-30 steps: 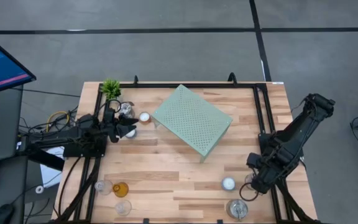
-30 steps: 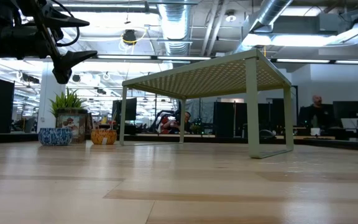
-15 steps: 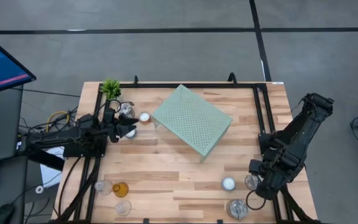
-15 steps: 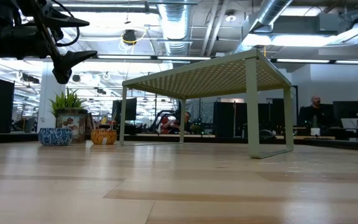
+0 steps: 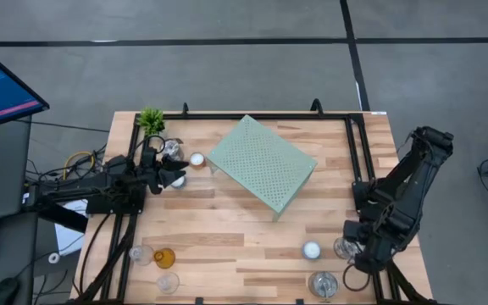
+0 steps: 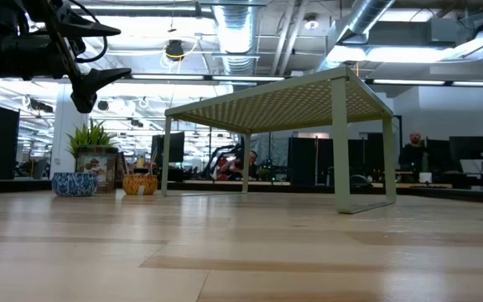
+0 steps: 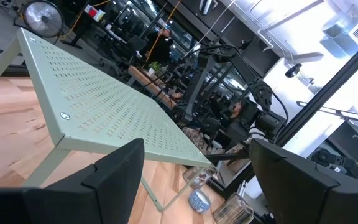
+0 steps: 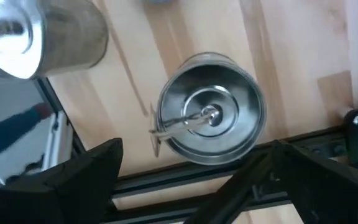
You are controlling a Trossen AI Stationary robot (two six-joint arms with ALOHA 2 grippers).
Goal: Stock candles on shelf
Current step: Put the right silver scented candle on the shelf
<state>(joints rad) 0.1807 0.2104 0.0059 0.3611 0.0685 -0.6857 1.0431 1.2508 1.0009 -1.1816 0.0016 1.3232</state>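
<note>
Shelf (image 5: 263, 163), pale mint perforated metal on short legs, sits askew at the table's (image 5: 227, 229) far middle, nothing on it. Right gripper (image 5: 356, 273) hangs fingers spread and empty over a glass jar with a shiny lid by the near right edge; another glass jar stands close beside. Left gripper (image 5: 176, 176), open and empty, hovers near a tealight (image 5: 196, 158). No writing is readable.

Two dark, matte, jointed arms, looped black cables, each gripper with broad flat black fingers.
</note>
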